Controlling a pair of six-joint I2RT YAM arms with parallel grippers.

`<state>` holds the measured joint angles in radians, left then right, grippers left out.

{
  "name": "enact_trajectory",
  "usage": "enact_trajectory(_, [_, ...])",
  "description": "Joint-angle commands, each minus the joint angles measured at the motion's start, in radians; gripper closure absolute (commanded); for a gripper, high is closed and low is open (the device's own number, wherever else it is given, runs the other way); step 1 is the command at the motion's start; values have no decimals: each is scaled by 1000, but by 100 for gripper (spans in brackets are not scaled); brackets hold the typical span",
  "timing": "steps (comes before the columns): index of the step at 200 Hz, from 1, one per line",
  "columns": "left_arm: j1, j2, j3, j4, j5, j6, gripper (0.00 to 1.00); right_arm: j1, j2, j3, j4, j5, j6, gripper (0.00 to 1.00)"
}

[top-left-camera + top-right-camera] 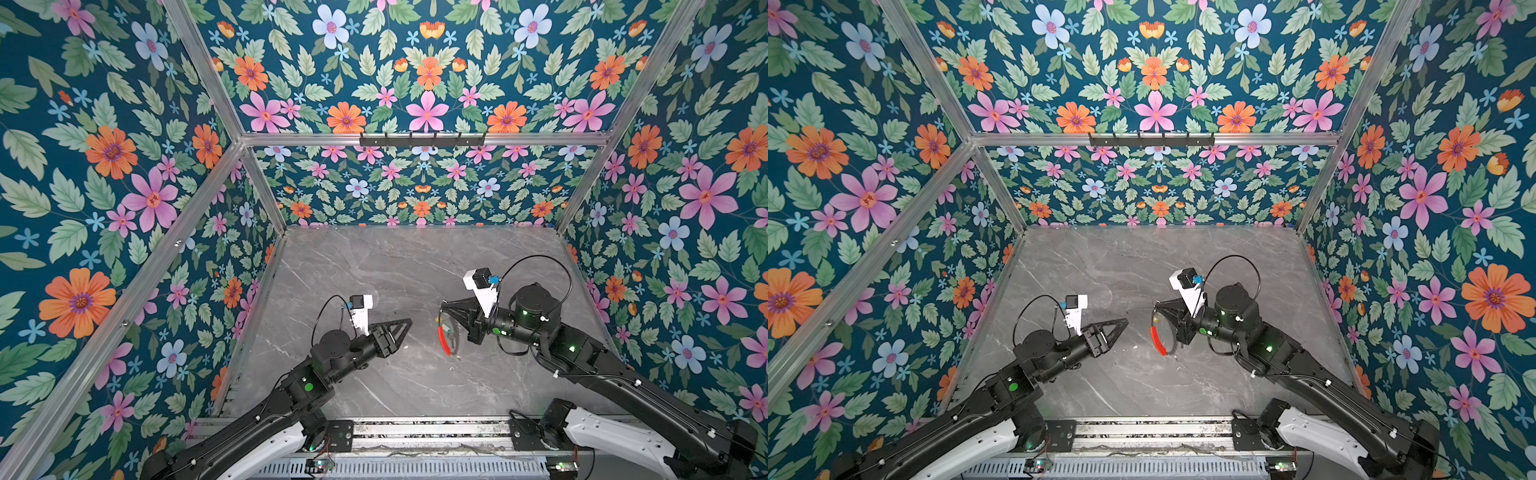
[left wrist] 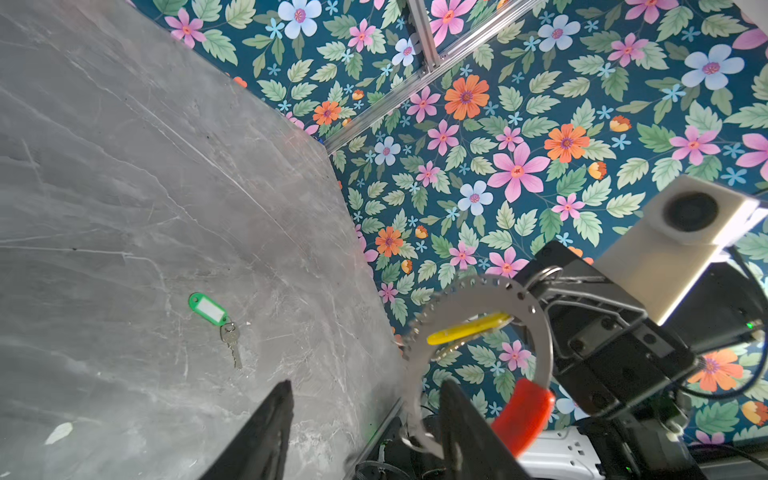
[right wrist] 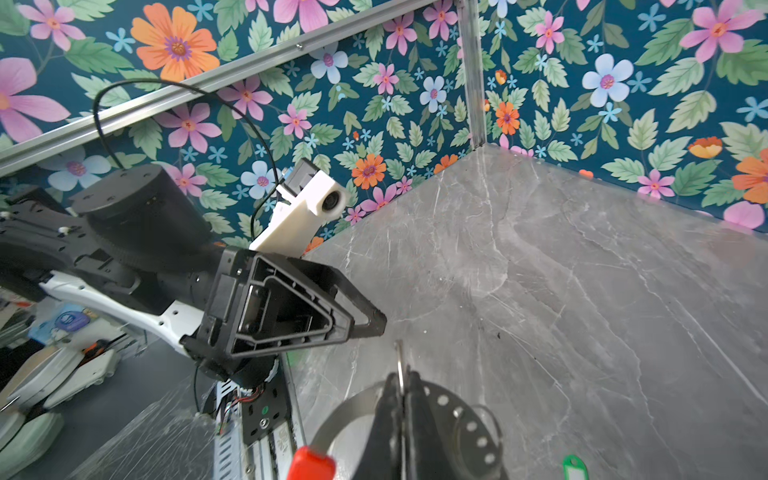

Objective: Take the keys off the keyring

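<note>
My right gripper [image 3: 402, 379] is shut on the keyring [image 3: 457, 411], a flat grey metal hoop with a row of holes and a red sleeve [image 3: 311, 463]. It holds the hoop above the table in both top views [image 1: 444, 340] [image 1: 1157, 340]. A key with a yellow tag [image 2: 469, 330] hangs from the keyring [image 2: 490, 286]. The other key [image 2: 232, 343] lies loose on the table with its green tag [image 2: 208, 309] [image 3: 575, 467]. My left gripper [image 2: 366, 384] [image 1: 409, 321] is open and empty, pointing at the hoop with a short gap between them.
The grey marble table [image 1: 395, 266] is boxed in by floral walls on aluminium posts. A black hook rail [image 1: 422, 139] runs along the back wall. A metal mounting rail [image 1: 415, 432] lines the front edge. A small white scrap [image 2: 58, 432] lies on the table.
</note>
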<state>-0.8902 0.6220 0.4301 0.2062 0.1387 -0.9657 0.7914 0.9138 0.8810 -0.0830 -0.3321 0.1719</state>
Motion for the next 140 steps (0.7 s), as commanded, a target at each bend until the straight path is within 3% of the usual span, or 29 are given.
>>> enact_trajectory(1, [0,-10,55,-99,-4,127,41,-26,-1,20,-34,-120,-20,100])
enact_trajectory(49, [0,64,184,-67,154,391,43,-171,3,-5,-18,-476,45,100])
enact_trajectory(70, [2,112,228,-43,244,480,45,-187,5,-8,-38,-574,32,100])
enact_trajectory(110, [3,212,266,55,421,520,50,-187,14,8,-89,-637,8,100])
enact_trajectory(140, [4,256,289,76,482,519,55,-187,21,25,-119,-642,3,100])
